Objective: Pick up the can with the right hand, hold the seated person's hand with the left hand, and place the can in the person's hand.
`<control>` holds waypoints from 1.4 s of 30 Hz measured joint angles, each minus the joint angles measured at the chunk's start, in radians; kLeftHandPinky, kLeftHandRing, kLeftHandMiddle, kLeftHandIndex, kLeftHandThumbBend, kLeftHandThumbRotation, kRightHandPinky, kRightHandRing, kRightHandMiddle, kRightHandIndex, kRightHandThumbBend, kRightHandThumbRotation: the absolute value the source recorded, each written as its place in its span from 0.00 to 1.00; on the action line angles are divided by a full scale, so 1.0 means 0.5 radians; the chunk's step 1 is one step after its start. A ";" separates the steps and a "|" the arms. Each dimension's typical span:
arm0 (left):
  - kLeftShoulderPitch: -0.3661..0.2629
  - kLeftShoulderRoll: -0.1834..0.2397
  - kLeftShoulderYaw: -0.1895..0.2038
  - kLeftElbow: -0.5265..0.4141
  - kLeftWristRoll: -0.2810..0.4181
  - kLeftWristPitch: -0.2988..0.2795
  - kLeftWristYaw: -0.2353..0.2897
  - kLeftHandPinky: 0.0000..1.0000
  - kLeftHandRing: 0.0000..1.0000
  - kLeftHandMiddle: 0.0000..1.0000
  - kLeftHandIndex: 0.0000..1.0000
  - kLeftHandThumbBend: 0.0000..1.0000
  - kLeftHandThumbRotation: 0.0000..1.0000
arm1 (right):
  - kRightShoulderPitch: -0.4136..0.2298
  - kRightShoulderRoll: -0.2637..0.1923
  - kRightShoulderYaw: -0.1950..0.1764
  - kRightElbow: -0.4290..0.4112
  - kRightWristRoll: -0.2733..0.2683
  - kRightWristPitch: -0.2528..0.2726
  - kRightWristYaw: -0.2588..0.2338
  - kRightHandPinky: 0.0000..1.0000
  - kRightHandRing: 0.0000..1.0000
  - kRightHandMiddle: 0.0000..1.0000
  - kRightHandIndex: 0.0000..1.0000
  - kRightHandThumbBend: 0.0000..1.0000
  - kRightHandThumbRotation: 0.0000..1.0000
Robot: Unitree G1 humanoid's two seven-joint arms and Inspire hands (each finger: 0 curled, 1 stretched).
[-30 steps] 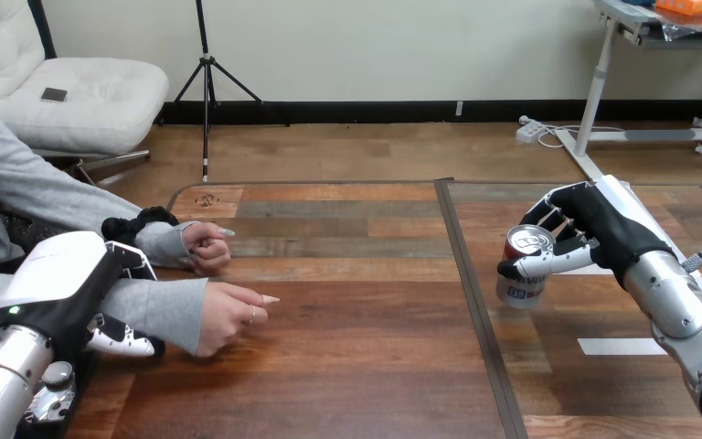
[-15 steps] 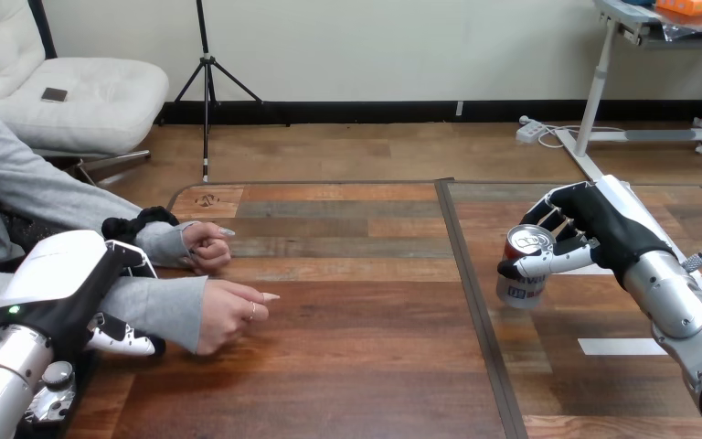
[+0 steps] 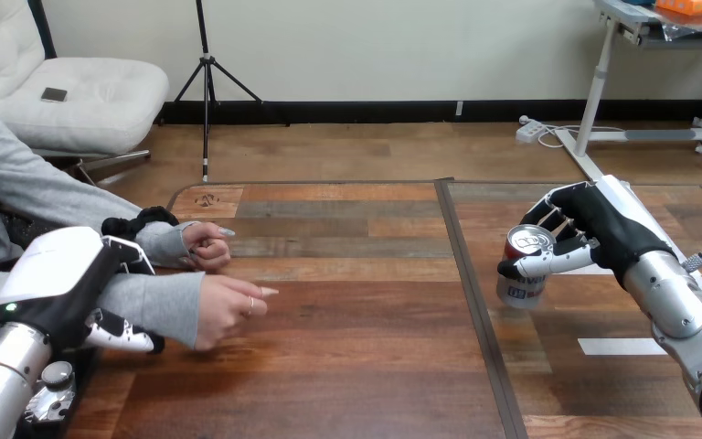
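The brown wooden plank surface [image 3: 356, 366] carries the whole scene, with the person seated at its left side. The person's grey-sleeved forearm [image 3: 160, 306] lies along the left part of the surface. The black-and-white left robot hand [image 3: 55, 274] sits over it, its white back on top and its fingers [image 3: 119, 338] curled in under the sleeve's near edge, so it is clamped on the forearm rather than on the hand itself. The black-and-white right robot hand [image 3: 608, 229] is well apart, at the right side. Its thumb and fingers are wrapped round the small red-and-silver metal can [image 3: 519, 288], which stands upright in that grip. Whether the can's base is clear of the surface I cannot tell.

The person's hand [image 3: 224, 309] at the end of the held forearm faces down, fingers loosely folded with one pointing right. A second hand of the person [image 3: 203, 245] rests just behind it.

By my reading, the pick-up and the hold are both done and the hand-over is the step in hand. The next move calls for lifting the held forearm with the left robot hand, and the person's hand needs to open palm-up to receive the can.

Against a second ago, the left robot hand and the held forearm have shifted slightly up and left. The can and the right robot hand are unchanged.
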 measured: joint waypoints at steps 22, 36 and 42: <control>0.049 0.002 0.125 -0.218 -0.176 -0.012 -0.128 0.28 0.32 0.38 0.45 0.94 0.00 | 0.000 0.001 0.000 0.000 0.000 0.000 0.000 0.37 0.40 0.44 0.45 0.77 0.00; 0.100 0.004 0.203 -0.375 -0.223 -0.027 -0.191 0.24 0.28 0.34 0.43 0.96 0.00 | 0.000 0.002 0.003 -0.003 -0.005 0.001 -0.001 0.37 0.40 0.44 0.45 0.77 0.00; 0.112 0.004 0.233 -0.437 -0.227 -0.030 -0.204 0.22 0.25 0.32 0.43 0.98 0.00 | 0.000 0.003 0.004 -0.003 -0.005 0.008 -0.001 0.37 0.40 0.44 0.45 0.77 0.00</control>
